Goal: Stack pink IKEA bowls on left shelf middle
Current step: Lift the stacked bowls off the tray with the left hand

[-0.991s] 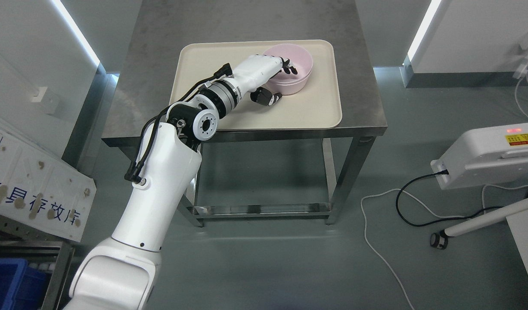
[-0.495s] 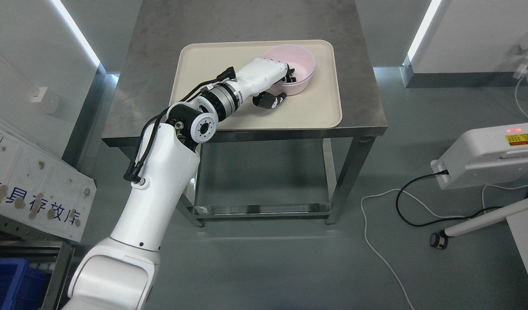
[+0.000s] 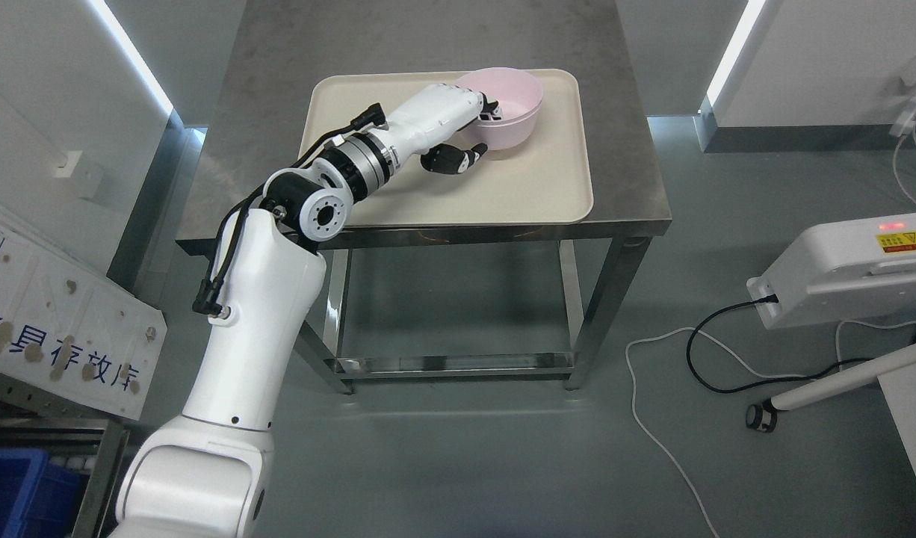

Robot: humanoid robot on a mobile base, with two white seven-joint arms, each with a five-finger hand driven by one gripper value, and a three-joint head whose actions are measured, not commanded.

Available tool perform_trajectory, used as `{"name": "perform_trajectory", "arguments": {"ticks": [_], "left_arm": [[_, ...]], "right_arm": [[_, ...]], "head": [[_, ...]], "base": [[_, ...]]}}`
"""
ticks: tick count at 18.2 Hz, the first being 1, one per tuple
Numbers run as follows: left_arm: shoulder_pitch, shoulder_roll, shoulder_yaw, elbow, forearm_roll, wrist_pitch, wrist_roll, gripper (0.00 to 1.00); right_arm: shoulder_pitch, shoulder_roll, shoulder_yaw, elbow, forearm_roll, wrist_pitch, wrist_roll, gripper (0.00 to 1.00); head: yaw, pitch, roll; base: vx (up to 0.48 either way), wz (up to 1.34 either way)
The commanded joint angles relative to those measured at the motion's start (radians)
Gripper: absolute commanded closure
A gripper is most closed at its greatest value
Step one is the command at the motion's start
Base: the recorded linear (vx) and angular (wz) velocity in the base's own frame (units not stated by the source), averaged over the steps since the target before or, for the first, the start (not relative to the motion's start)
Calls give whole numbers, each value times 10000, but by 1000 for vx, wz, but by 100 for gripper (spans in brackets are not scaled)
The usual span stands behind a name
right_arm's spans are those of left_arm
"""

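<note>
Upper centre of frame, on the tray [image 3: 548, 187] atop the steel table [image 3: 279, 149]: I had the left hand [image 3: 465, 127] clamped on the near rim of the pink bowl [image 3: 510, 101], fingers [image 3: 491, 110] hooked inside, thumb pressed against the outer wall. Bowl looked tipped, possibly just clear of the tray; hard to confirm. Step in hand, as I judged it: pickup. Next called for a clean lift, then a carry leftward to the shelf, which sat out of view. Right arm not visible.
</note>
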Motion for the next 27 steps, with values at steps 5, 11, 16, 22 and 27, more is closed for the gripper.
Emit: {"name": "perform_trajectory", "arguments": {"ticks": [5,11,16,22,27], "left_arm": [[1093,-169,3750,-2310,1110,-1352,-830,99],[2153,-185,4764,-4031,1603,-1965,-1170,98],[2966,-286,4842,-4936,1603,-2395,-1185,99],[3365,-286,4949,-5076,1664,-3148,-1292,99],[3518,-286,4995,-5183,1726,-3224,-1277,99]], "right_arm": [[0,-174,0,0,0,6,5,0],[0,-174,0,0,0,6,-10,0],[0,-174,0,0,0,6,-10,0],[0,-174,0,0,0,6,5,0],[0,-174,0,0,0,6,-10,0]], "head": [[0,0,0],[0,0,0],[0,0,0],[0,0,0],[0,0,0]], "base": [[0,0],[0,2],[1,-11],[-26,-24],[-30,-10]]}}
